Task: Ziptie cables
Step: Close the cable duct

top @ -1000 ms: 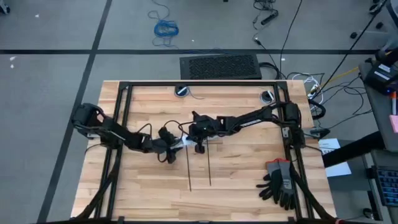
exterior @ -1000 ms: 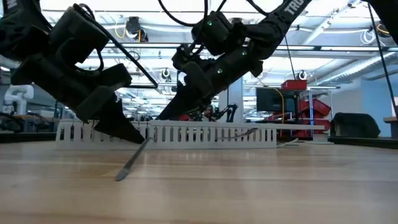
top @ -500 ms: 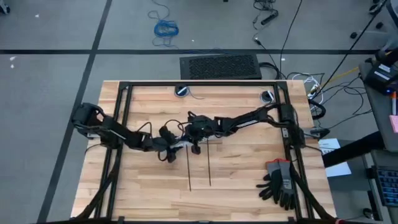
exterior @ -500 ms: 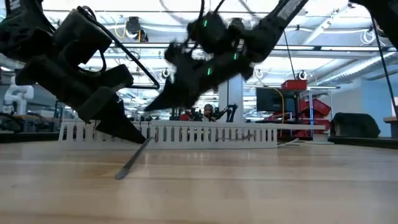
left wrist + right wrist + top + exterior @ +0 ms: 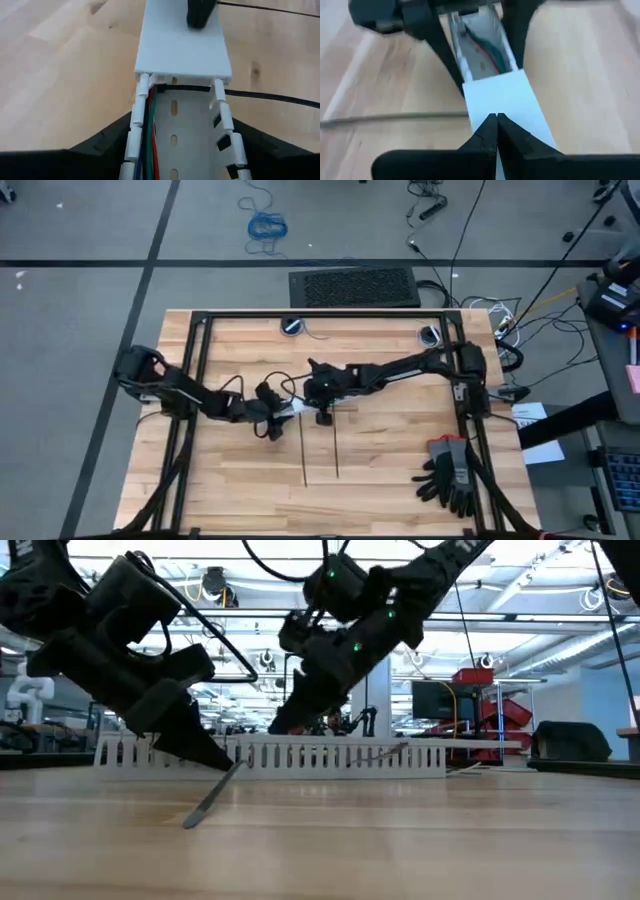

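White plastic is what both of my arms are busy with: a slotted channel [image 5: 187, 125] lies near the middle of the desk [image 5: 390, 465], and my left gripper [image 5: 272, 422] has its jaws clamped across it, one on each side wall, so it cannot slide while the other arm works on it. The cables [image 5: 151, 117], a few thin coloured wires, run along one inner wall of that channel and pass under a flat white cover [image 5: 182, 47] at its far end; in the high view this all sits at the centre of the frame. My right gripper [image 5: 496, 127] has its jaws pressed together, tips down on the cover, with nothing visible between them; I judge it is pushing or steadying the cover rather than carrying anything. My left arm reaches in low from the left edge, elbow bent, wrist angled down; my right arm stretches from the right side, wrist tipped steeply so the jaws point at the desk. The zipties [image 5: 320, 452] stick out side by side from the channel, just below the centre of the frame.
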